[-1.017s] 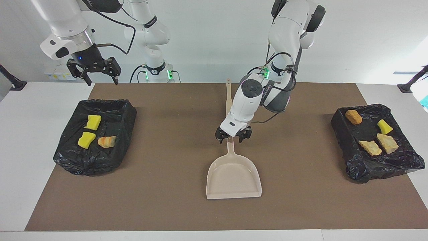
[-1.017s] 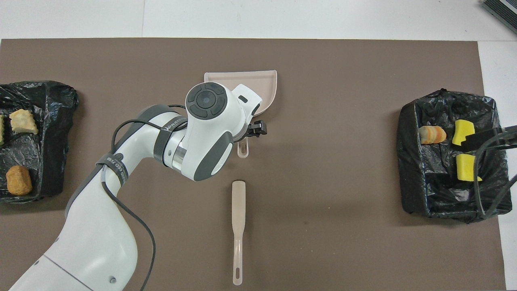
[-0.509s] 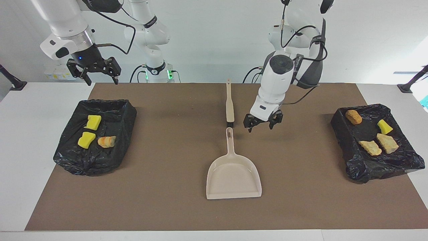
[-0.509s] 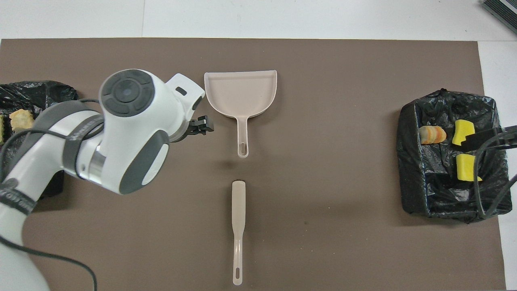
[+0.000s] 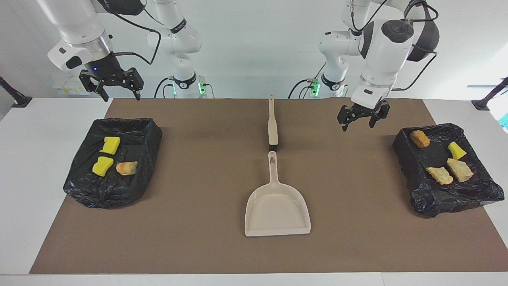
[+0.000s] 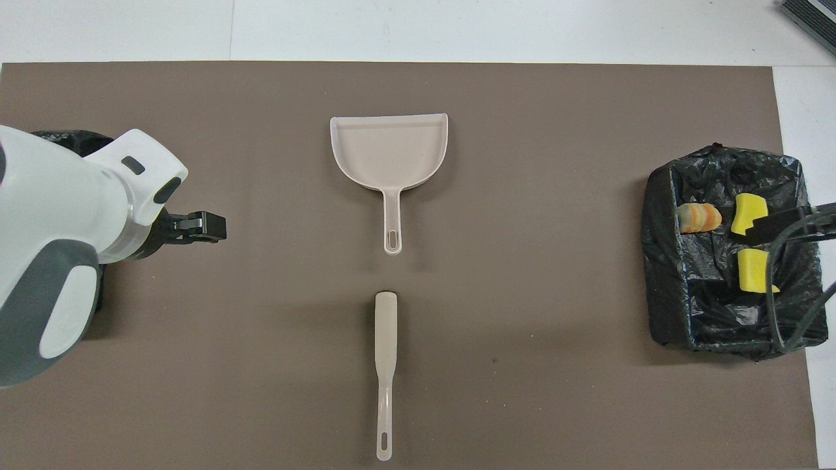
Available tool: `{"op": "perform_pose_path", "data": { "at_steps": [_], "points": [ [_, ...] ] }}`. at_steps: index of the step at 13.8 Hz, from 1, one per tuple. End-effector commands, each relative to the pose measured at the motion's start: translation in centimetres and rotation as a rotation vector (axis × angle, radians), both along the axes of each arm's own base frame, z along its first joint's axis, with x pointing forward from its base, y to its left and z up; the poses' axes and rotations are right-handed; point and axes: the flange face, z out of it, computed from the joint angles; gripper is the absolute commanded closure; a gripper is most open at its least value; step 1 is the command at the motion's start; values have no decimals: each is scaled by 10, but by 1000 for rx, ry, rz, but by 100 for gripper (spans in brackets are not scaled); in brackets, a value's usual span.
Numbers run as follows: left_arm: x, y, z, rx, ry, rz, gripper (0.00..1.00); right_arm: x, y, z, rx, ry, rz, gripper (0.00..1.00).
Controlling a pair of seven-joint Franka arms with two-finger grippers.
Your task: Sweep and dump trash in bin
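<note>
The trash lies in two black-lined bins. The bin [image 5: 99,194] at the right arm's end holds two yellow sponges [image 5: 110,145] [image 5: 102,165] and an orange striped chunk [image 5: 127,168]. The bin [image 5: 436,204] at the left arm's end holds an orange chunk [image 5: 419,138], a yellow piece [image 5: 457,150] and two tan chunks [image 5: 439,175]. My left gripper [image 5: 362,118] is open and empty, raised over the mat beside that bin. My right gripper [image 5: 115,85] is open and empty, held high above its bin, and waits.
A beige dustpan [image 5: 277,208] lies flat mid-mat with its handle toward the robots. A beige brush [image 5: 272,123] lies in line with it, nearer the robots. In the overhead view the left arm [image 6: 59,248] hides its bin.
My left gripper has left the dustpan's handle, risen and swung over the mat toward the bin at the left arm's end. The dustpan stays put. The right arm has not moved.
</note>
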Motion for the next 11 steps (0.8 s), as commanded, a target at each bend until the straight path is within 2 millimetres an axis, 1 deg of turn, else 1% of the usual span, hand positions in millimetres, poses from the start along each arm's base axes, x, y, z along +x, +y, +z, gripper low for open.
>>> {"op": "perform_pose_path", "data": {
  "at_steps": [1,2,4,5,6,8,11],
  "points": [
    [-35,16,28,25,20,-41,0,-4,2,1,14,-13,-15,0],
    [-46,20,38,29,35,-73,0,-4,2,1,14,-13,-15,0],
    [-62,37,54,29,61,-99,0,-4,1,1,14,-13,-16,0],
    [-66,46,62,13,62,-113,0,-4,1,1,14,-13,-16,0],
    [-67,58,69,-4,63,-128,0,-4,0,1,14,-13,-18,0],
    [-63,67,81,-13,65,-194,0,-4,1,1,14,-13,-16,0],
    [-37,76,96,-26,60,-200,0,-4,2,1,14,-13,-15,0]
  ]
}}
